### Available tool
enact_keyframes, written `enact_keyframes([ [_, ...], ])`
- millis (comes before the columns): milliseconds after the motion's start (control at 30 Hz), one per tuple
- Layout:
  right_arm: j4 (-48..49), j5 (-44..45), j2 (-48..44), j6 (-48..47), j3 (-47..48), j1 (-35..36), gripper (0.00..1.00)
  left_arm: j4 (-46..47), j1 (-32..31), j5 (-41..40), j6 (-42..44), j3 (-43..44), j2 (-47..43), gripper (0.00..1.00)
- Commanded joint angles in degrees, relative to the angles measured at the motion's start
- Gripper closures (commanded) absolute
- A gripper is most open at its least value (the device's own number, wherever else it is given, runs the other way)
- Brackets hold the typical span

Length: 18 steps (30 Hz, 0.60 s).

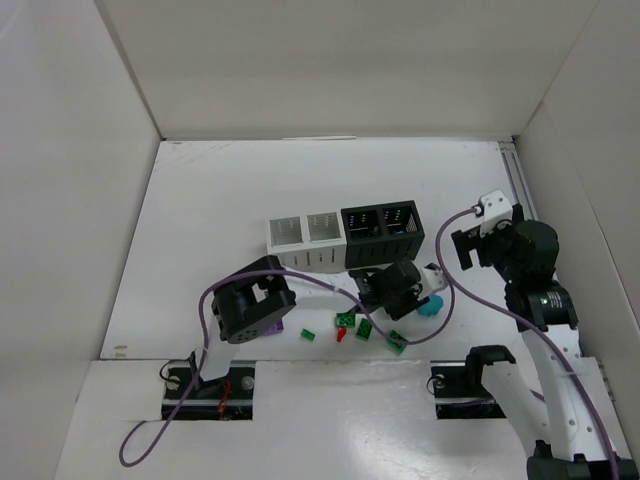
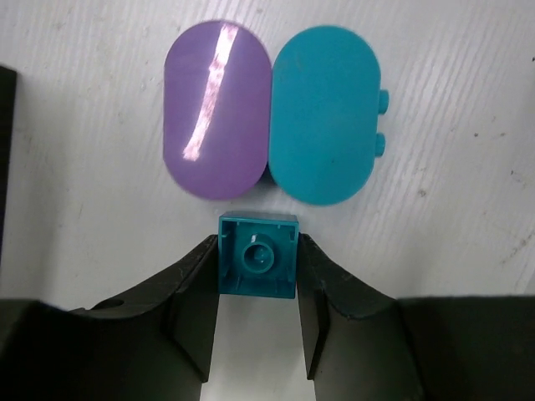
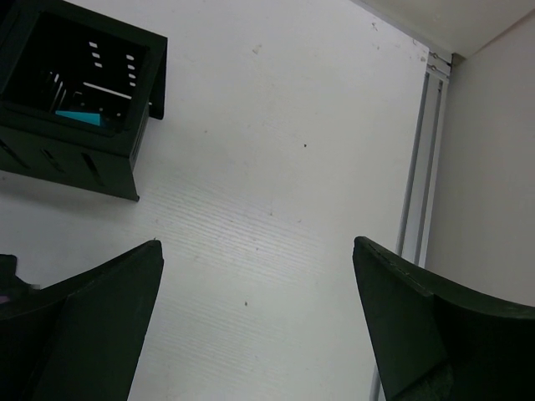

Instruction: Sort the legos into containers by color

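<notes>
I count four bins (image 1: pixel 330 256) joined in one row: two white ones (image 1: pixel 290 258) and two black ones (image 1: pixel 410 250). Loose in the top view I make out four green bricks (image 1: pixel 366 330), one red brick (image 1: pixel 341 336), one purple bit (image 1: pixel 279 333) and one teal piece (image 1: pixel 430 306). My left wrist view holds three pieces: one purple oval (image 2: pixel 219 121), one teal oval (image 2: pixel 324 113) with two studs (image 2: pixel 382 100) showing on its side, and one teal square brick (image 2: pixel 258 255). My right wrist view shows one black bin, and inside it one teal sliver (image 3: pixel 77 117)
</notes>
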Motion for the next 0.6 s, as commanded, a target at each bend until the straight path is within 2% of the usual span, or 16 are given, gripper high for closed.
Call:
enact_keyframes([
  [0, -0.7, 2.6, -1.1, -0.2, 1.0, -0.2, 0.01, 1.2, -0.1, -2.1, -2.5, -2.5, -8.5, 0.84],
  [200, -3.3, 5.7, -1.6, -0.7, 0.4, -0.2, 0.01, 2.3, -0.1, -9.4, -3.6, -7.4, -22.2, 0.89],
  [333, -4.9, 6.2, -2.2, -0.7, -1.1, -0.2, 0.01, 6.0, 0.7, -13.8, -2.1, -8.0, -26.0, 0.89],
  [567, -4.9, 0.0, -4.1, -0.7, -5.0, -0.2, 0.01, 4.0, 8.3, -13.8, 0.1, 3.7, -18.7, 0.89],
])
